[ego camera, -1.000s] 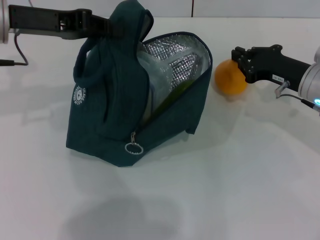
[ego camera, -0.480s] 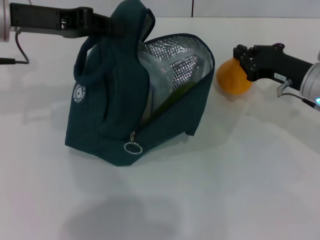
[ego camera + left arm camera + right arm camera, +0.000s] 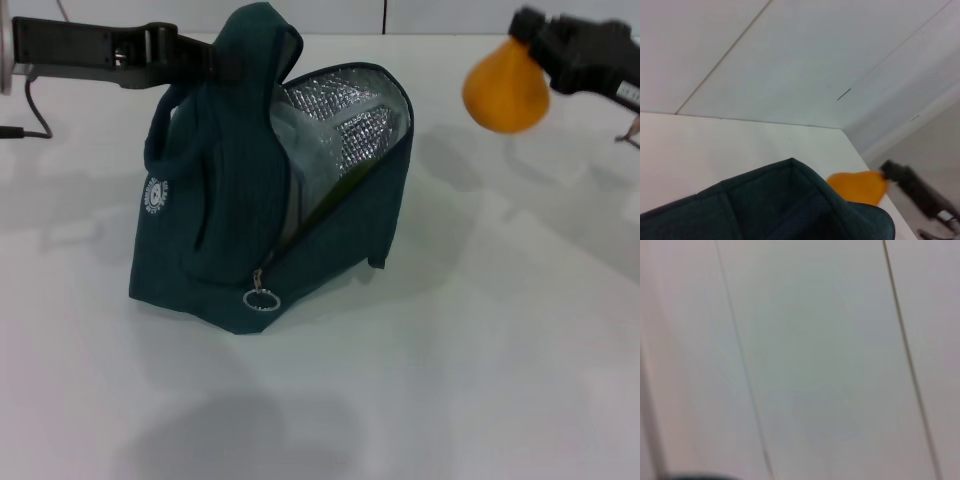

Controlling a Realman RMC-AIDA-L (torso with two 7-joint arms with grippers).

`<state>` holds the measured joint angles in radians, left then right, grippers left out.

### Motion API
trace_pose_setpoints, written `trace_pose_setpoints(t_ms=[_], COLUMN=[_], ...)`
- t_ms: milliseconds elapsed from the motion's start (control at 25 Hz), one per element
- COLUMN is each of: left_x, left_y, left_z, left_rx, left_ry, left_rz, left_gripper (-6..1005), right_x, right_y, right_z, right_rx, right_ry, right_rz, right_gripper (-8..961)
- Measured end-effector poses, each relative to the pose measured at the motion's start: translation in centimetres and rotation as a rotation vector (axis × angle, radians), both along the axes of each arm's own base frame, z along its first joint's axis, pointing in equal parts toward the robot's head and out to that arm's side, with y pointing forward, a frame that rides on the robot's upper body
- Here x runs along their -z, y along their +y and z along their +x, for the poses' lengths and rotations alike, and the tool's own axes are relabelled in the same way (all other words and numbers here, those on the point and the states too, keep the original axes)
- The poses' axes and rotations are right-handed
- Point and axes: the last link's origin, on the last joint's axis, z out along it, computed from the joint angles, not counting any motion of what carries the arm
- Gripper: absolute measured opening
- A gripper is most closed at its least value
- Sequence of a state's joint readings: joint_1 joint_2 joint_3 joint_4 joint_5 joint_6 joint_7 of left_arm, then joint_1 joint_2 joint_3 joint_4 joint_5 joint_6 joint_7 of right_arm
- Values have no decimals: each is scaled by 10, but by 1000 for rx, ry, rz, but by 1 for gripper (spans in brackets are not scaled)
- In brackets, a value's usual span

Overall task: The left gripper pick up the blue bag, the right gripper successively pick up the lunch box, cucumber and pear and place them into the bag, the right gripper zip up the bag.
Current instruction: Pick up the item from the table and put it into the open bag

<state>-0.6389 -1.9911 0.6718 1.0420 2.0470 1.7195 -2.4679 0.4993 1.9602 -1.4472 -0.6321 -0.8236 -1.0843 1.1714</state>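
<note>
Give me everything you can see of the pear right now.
The pear is orange-yellow, smooth and matte, with a round body narrowing to a neck. It hangs in the air, clear of the white table, held at its neck end by the right gripper, with the round end lowest. It is to the right of the blue bag and about level with its open, foil-lined mouth, not touching it. No stem shows. The left wrist view also shows it beyond the bag's fabric edge.

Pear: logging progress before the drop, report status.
Right gripper shut on pear, in the air right of blue bag. Left gripper holds bag's top, mouth open. Nothing between pear and opening.
</note>
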Motion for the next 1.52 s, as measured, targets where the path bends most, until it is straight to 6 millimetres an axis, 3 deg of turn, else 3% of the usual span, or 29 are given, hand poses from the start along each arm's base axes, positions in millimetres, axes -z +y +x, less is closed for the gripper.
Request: trace_pose_setpoints(t_ms=[280, 600, 880, 1160, 1520], left_x=[-3, -5, -5, -5, -8], left_y=[-3, -4, -4, -3, -1], left_z=[-6, -9, -8, -8, -5], left_rx=[-16, -23, -19, -18, -21], left_ry=[4, 7, 10, 9, -2], left_rz=[0, -2, -3, -1, 1], left_gripper=[86, 88, 89, 91, 92], right_x=[-7, 31, 51, 58, 71], right_y=[-3, -6, -8, -13, -23], right_z=[-46, -91, -119, -128, -123], right_rx=[-164, -271, -336, -359, -355], right_ry=[127, 78, 39, 28, 0], right_rz=[-135, -283, -366, -410, -466], right_gripper=[35, 35, 36, 36, 49])
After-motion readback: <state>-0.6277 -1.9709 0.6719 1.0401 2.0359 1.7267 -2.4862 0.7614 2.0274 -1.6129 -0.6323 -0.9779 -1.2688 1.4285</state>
